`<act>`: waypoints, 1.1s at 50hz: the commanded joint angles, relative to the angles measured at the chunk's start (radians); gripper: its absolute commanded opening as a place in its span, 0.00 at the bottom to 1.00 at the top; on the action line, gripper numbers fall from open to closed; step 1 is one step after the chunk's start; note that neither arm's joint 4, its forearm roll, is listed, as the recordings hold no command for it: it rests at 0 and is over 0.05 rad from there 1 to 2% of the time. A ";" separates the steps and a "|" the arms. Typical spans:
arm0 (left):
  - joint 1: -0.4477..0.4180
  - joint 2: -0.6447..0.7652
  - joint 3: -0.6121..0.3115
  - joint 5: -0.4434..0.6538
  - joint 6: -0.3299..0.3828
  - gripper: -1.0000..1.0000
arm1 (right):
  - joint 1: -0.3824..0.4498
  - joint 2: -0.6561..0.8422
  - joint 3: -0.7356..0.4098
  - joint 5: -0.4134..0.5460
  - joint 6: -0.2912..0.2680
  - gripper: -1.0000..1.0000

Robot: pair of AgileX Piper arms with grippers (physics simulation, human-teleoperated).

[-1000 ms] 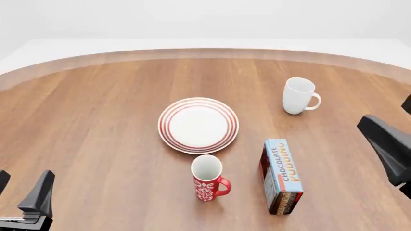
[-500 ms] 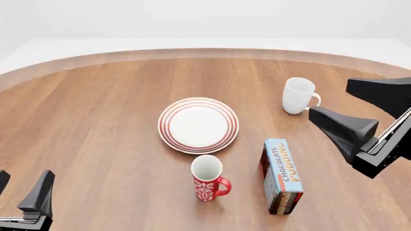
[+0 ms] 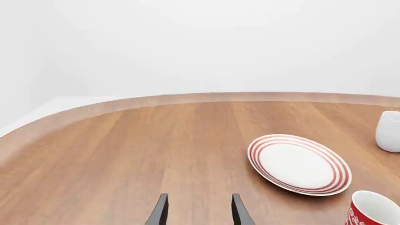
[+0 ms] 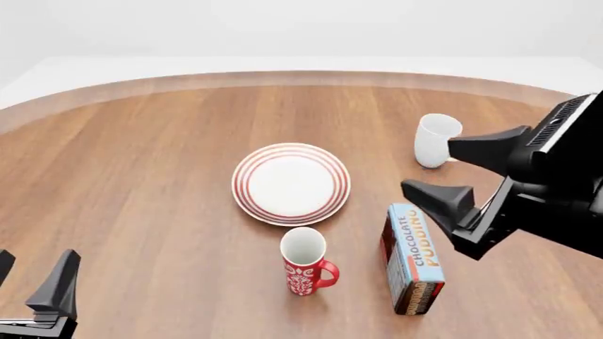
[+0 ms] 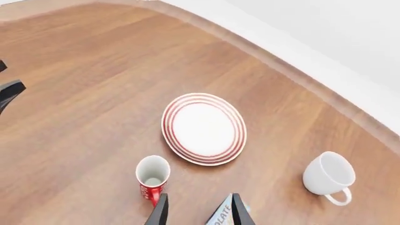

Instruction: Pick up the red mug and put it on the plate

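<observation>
"Where was the right hand [image 4: 450, 171]?"

"Spread wide and empty, raised over the pudding box [image 4: 413, 258], well apart from the red mug [image 4: 306, 260]. The left hand [image 4: 33, 286] sat idle at the near edge, seemingly parted too."

"How would the mug handle?"

"Probably stiff, glazed, breakable and tip-prone, being tall and narrow. Pinching the rim opposite the handle looked safest."

"Room?"

"It stood upright just before the plate [image 4: 291, 183], bare tabletop [image 4: 141, 176] leftward; only the box crowded the right."
</observation>
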 commanded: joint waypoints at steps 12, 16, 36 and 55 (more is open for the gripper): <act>0.000 0.000 0.000 0.000 0.000 1.00 | 0.055 0.111 0.028 -0.046 0.022 1.00; 0.000 0.000 0.000 0.000 0.000 1.00 | 0.061 0.134 0.027 -0.044 0.024 1.00; 0.000 0.000 0.000 0.000 0.000 1.00 | 0.092 0.190 0.052 -0.040 0.016 1.00; 0.000 0.000 0.000 0.000 0.000 1.00 | 0.149 0.246 0.085 -0.094 0.036 1.00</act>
